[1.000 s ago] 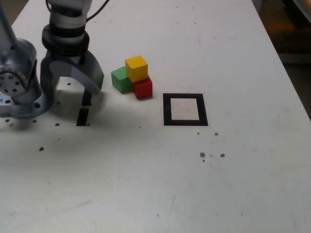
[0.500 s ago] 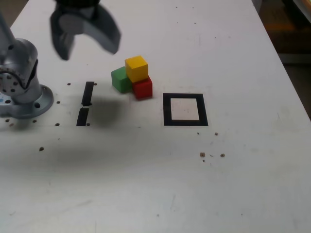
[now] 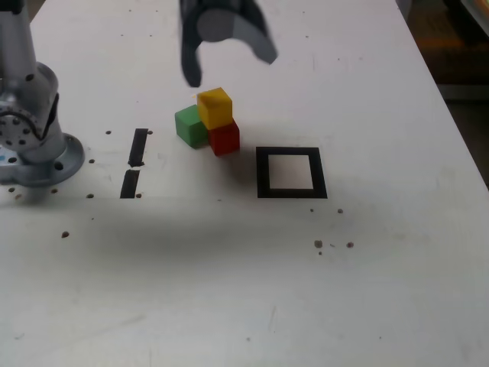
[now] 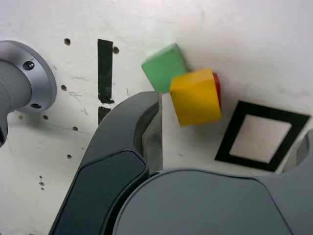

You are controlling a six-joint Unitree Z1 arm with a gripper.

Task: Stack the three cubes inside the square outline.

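Hovering now above the cubes, having swung across from the tape strips (image 3: 135, 162), my gripper (image 3: 228, 63) stands open, empty. Outline (image 3: 290, 172) vacant. Yellow (image 3: 215, 107) rests on green (image 3: 189, 126) and red (image 3: 225, 138), just beside it; stacking unstarted.

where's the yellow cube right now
In the exterior view the yellow cube sits atop the green cube and red cube, to the left of the square outline.
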